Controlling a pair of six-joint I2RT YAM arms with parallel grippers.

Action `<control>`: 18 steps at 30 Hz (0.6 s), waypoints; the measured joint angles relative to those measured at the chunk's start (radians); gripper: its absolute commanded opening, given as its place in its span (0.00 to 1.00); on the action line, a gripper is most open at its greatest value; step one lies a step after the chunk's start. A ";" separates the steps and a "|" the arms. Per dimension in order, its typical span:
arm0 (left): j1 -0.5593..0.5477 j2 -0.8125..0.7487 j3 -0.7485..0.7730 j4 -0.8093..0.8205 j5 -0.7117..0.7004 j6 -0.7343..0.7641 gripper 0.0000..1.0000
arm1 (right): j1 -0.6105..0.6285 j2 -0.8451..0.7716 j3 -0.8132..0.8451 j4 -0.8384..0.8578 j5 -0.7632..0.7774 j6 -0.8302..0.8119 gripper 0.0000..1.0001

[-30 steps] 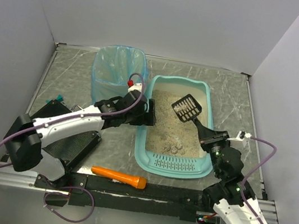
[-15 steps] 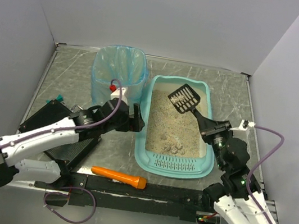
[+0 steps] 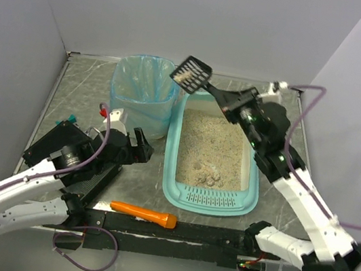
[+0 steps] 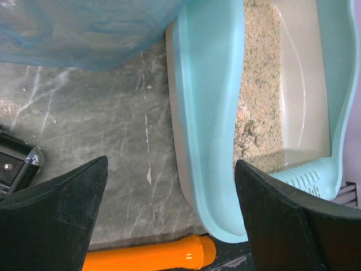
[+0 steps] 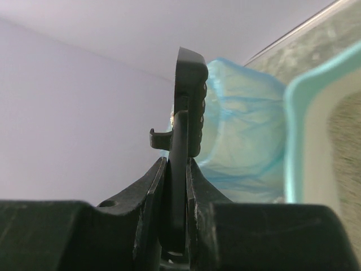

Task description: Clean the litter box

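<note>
The light teal litter box (image 3: 249,188) with beige litter sits right of centre; a few clumps (image 3: 211,179) lie near its slotted lip. It also shows in the left wrist view (image 4: 206,113). My right gripper (image 3: 230,101) is shut on the handle of a black slotted scoop (image 3: 191,73), raised high with bits of litter in its head, between the box's far end and the blue-bagged waste bin (image 3: 143,92). In the right wrist view the scoop (image 5: 189,101) stands edge-on. My left gripper (image 3: 138,148) is open and empty, above the table left of the box.
An orange cylinder (image 3: 144,214) lies at the near edge, also in the left wrist view (image 4: 149,257). A flat black case (image 3: 62,148) lies at the left under my left arm. Grey walls close in the table on three sides.
My right gripper has lifted the scoop out of the box and carried it up and left toward the bin. My left arm has drawn back left, away from the box's side.
</note>
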 measured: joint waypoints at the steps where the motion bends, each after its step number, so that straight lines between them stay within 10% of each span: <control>1: 0.000 -0.010 -0.002 -0.002 -0.006 -0.002 0.97 | 0.013 0.048 0.043 0.000 -0.007 -0.011 0.00; 18: 0.000 -0.072 -0.056 -0.037 -0.010 -0.036 0.97 | 0.267 0.632 0.493 0.004 -0.080 -0.767 0.00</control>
